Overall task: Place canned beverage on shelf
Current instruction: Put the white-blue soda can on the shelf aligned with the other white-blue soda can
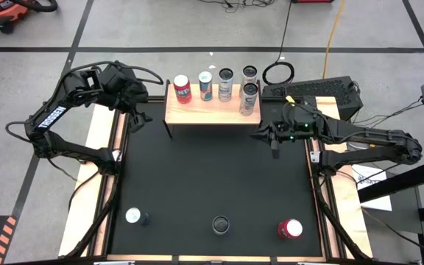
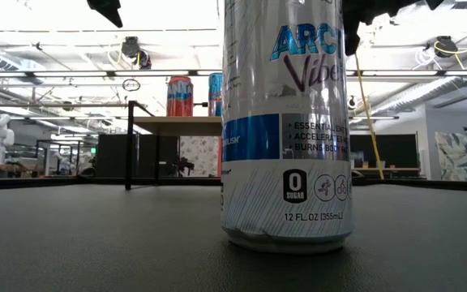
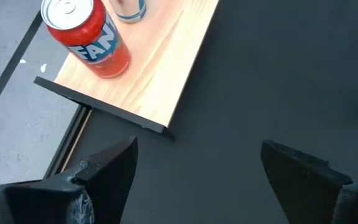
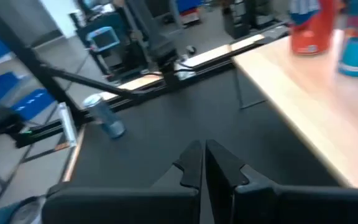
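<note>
The shelf (image 1: 205, 110), a light-wood board on thin black legs, stands at the table's far middle. Several cans stand on it, among them a red one (image 1: 182, 88) at its left end and a grey one (image 1: 248, 98) at its right end. Three more cans stand near the table's near edge: a silver-topped one (image 1: 133, 216), a dark-topped one (image 1: 220, 224) and a red one (image 1: 289, 229). My left gripper (image 1: 135, 118) is open and empty beside the shelf's left end (image 3: 148, 68). My right gripper (image 1: 260, 135) is shut and empty just near of the shelf's right end (image 4: 309, 93).
In the low view a white and blue can (image 2: 286, 122) fills the foreground, with the shelf (image 2: 177, 124) behind it. Pale wooden strips (image 1: 101, 147) edge the black table. A black box and a cable coil (image 1: 278, 72) lie beyond the far right corner.
</note>
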`<move>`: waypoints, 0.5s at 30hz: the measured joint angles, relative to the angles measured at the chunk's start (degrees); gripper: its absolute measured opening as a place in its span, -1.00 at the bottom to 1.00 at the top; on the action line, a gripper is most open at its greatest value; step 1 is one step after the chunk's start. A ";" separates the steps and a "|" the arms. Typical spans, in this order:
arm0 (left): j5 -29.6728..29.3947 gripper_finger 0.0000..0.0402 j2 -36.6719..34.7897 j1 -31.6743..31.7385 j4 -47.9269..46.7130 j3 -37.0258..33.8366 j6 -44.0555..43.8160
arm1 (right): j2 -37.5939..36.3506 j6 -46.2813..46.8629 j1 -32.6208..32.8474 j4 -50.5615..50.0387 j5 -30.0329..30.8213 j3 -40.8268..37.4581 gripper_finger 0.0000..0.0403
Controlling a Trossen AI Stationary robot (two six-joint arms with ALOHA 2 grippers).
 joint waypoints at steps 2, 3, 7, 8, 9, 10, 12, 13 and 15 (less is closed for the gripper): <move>0.04 0.69 0.00 0.02 0.01 0.00 -0.02 | 0.01 0.27 1.30 0.42 -0.11 0.00 -0.99; 0.04 0.69 0.00 0.01 0.02 0.00 -0.01 | 0.04 -0.04 1.93 0.73 -0.07 0.00 -0.97; 0.06 0.69 0.00 0.01 0.02 0.00 -0.06 | 0.09 -0.70 3.88 2.91 0.00 0.00 -0.80; 0.06 0.69 0.00 0.00 0.02 0.00 -0.07 | 0.20 -0.87 4.33 3.44 0.01 0.00 -0.74; 0.06 0.69 0.00 0.00 0.02 0.00 -0.07 | 0.26 -1.40 4.72 3.75 0.03 0.00 -0.68; 0.06 0.69 0.00 0.01 0.02 0.00 -0.07 | 0.33 -2.32 5.09 3.90 0.04 0.00 -0.61; 0.06 0.69 0.00 0.02 0.03 0.00 -0.07 | 0.77 -3.98 5.81 4.98 0.07 0.00 -0.47; 0.06 0.69 0.00 0.01 0.04 0.00 -0.07 | 0.99 -4.68 6.11 5.34 0.10 0.00 -0.39; 0.09 0.69 0.00 0.02 0.04 0.00 -0.08 | 1.58 -5.85 6.64 5.71 0.25 0.00 -0.24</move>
